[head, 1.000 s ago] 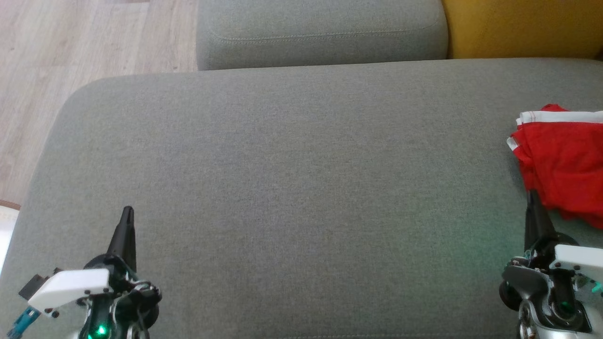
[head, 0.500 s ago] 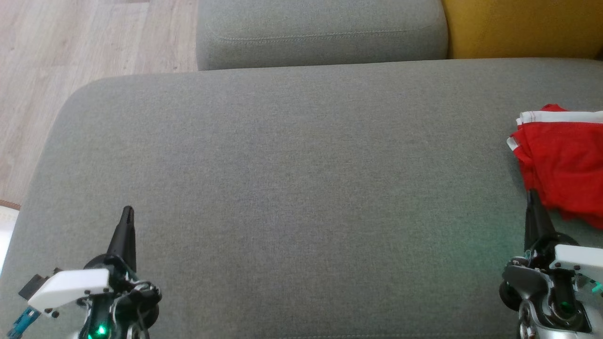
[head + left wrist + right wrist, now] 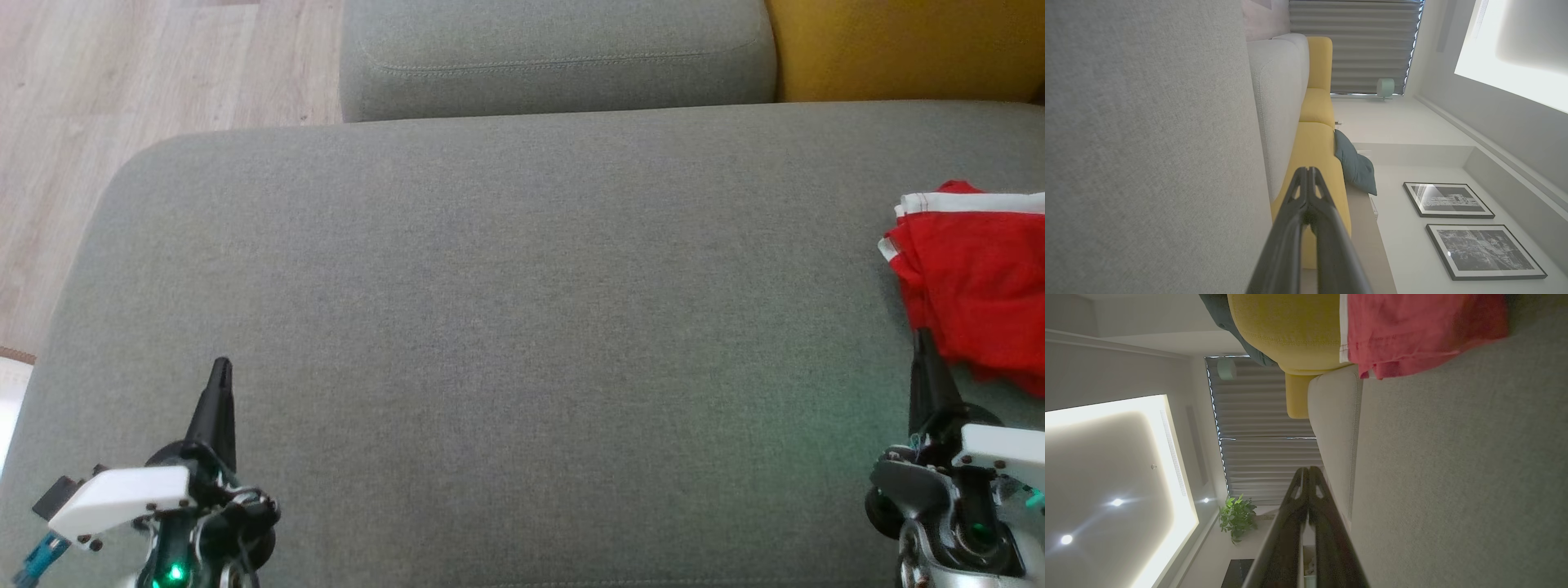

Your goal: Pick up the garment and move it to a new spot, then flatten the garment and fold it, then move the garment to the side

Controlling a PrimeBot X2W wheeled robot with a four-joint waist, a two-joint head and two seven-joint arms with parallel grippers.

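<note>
**Red white-trimmed fabric garment [image 3: 976, 286] at the seat's right edge**

The garment is seen bunched on the broad grey upholstered sofa cushion [image 3: 522, 327]. Both claws are pressed together (nothing gripped): the left claw [image 3: 220, 367] is well apart from it, the right claw [image 3: 922, 339] just beside it.

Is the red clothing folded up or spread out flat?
Folded up, loosely: the garment lies in stacked layers on the sofa, white-trimmed edges piled together. Its right part runs off the picture.
</note>
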